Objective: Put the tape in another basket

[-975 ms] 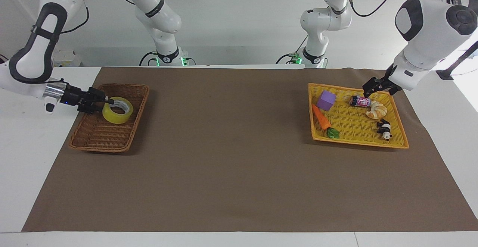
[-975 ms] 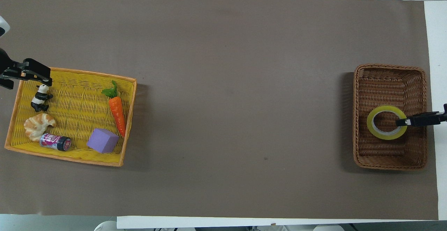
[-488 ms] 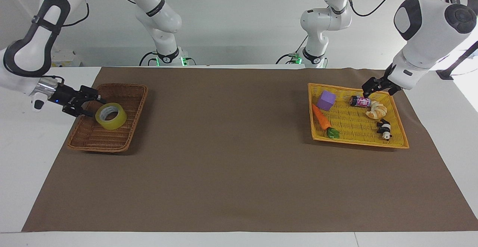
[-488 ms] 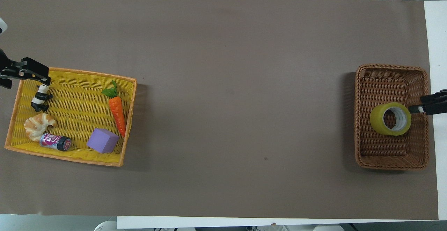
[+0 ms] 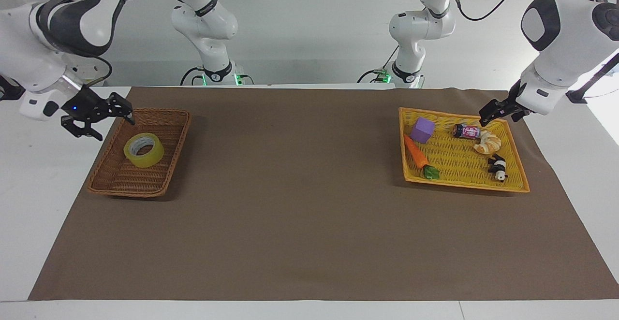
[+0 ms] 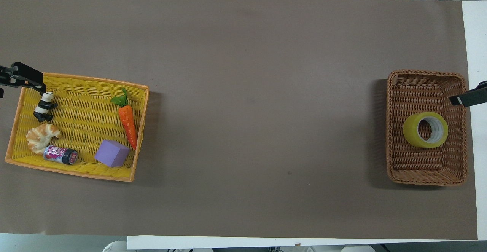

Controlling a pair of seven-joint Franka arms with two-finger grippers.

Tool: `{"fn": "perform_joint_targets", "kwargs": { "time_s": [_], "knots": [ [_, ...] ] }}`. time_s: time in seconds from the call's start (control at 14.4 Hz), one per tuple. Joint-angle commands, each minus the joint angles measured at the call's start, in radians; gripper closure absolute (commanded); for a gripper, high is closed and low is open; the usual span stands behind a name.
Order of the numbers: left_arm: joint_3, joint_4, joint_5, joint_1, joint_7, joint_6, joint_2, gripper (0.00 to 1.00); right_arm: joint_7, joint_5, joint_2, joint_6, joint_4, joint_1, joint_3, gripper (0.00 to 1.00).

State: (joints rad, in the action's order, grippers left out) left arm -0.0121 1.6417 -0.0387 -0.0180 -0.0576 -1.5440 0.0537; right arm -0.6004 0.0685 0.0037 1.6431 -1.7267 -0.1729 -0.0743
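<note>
Tape (image 5: 143, 150) lay tilted in the basket (image 5: 121, 184), my right gripper (image 5: 104, 119) hung spread and empty over its rim, my left gripper (image 5: 498, 113) waited, fingers unreadable

We note the brown matt table cover (image 5: 309, 204), smooth and paper-like, lying flat on a smooth white tabletop (image 5: 34, 204). The brown rectangular wicker basket (image 5: 164, 117) shows a coarse, rough weave with a slight sheen. The translucent yellow roll of packing tape (image 5: 143, 150) looks like glossy plastic film; its pale inner core ring appears matt. The bright yellow flat woven tray (image 5: 464, 184) has a finer, regular weave. The purple cube (image 5: 422, 130) looks matt and smooth. The orange carrot (image 5: 416, 152) has a slight plastic gloss. The arm shells look like glossy white plastic; the right gripper (image 5: 96, 119) and left gripper (image 5: 498, 111) are matt black.
</note>
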Motion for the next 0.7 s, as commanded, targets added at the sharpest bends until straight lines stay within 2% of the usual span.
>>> {"fn": "perform_joint_targets", "kwargs": {
  "time_s": [0.0,0.07,0.21,0.35,0.63],
  "knots": [
    [-0.005,0.026,-0.015,0.007,0.012,-0.021,-0.023,0.0,0.163,-0.05,-0.025,-0.13,0.08,0.015,0.002,0.0],
    [-0.005,0.026,-0.015,0.007,0.012,-0.021,-0.023,0.0,0.25,-0.052,-0.015,-0.188,0.122,0.015,0.004,0.0],
    [-0.005,0.026,-0.015,0.007,0.012,-0.021,-0.023,0.0,0.419,-0.061,0.007,-0.223,0.185,0.024,0.013,0.0],
    [-0.005,0.026,-0.015,0.009,0.012,-0.021,-0.023,0.0,0.429,-0.111,0.028,-0.23,0.228,0.065,0.016,0.0],
    [-0.005,0.026,-0.015,0.009,0.012,-0.021,-0.023,0.0,0.475,-0.116,0.044,-0.229,0.233,0.118,0.013,0.0]
  ]
}}
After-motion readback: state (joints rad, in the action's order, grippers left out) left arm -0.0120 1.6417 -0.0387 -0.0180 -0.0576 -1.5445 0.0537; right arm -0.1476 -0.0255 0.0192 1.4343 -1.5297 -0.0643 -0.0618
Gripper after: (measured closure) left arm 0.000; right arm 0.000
